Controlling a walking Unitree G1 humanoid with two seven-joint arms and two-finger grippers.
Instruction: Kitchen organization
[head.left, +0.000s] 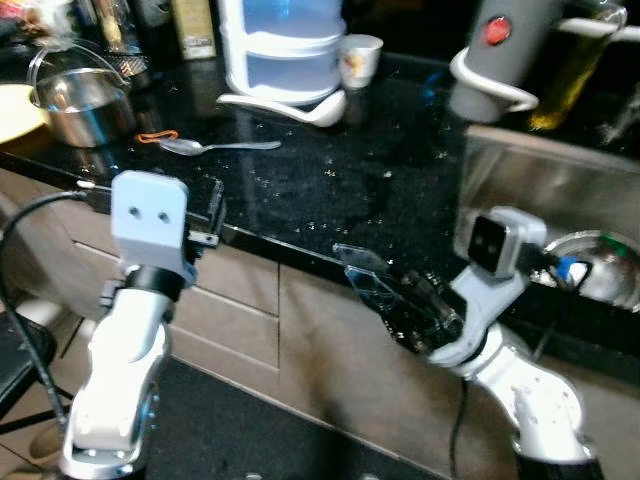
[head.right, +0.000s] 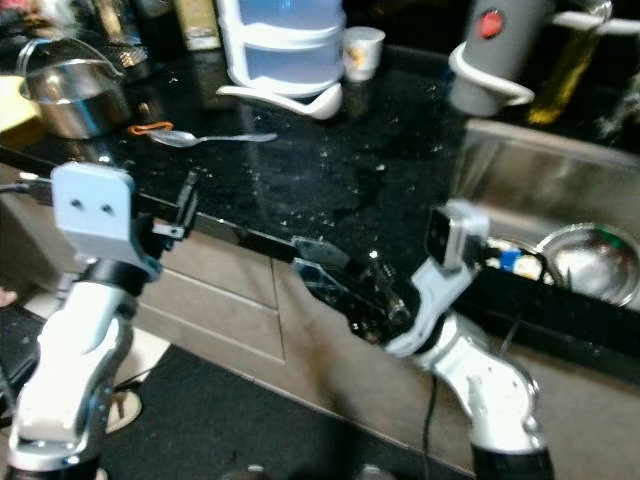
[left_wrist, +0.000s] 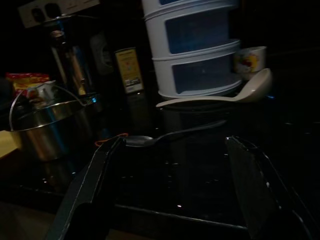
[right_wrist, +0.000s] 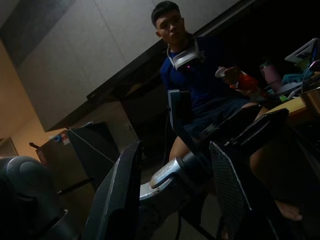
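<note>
On the black bench (head.left: 330, 190), a spoon (head.left: 215, 147) lies near the front edge, its bowl beside a small orange band (head.left: 157, 136). Left of it stands a steel pot (head.left: 80, 103); behind, a white ladle (head.left: 290, 106) rests against a stacked white container (head.left: 285, 45), with a cup (head.left: 358, 60) alongside. The left claw (head.left: 212, 215) hovers at the bench edge, released, fingers spread toward the spoon. The right claw (head.left: 385, 290) hovers near the edge, also spread, seemingly empty. A steel sink (head.left: 540, 190) sits rightward. A seated person (right_wrist: 200, 75) shows in the right wrist view.
</note>
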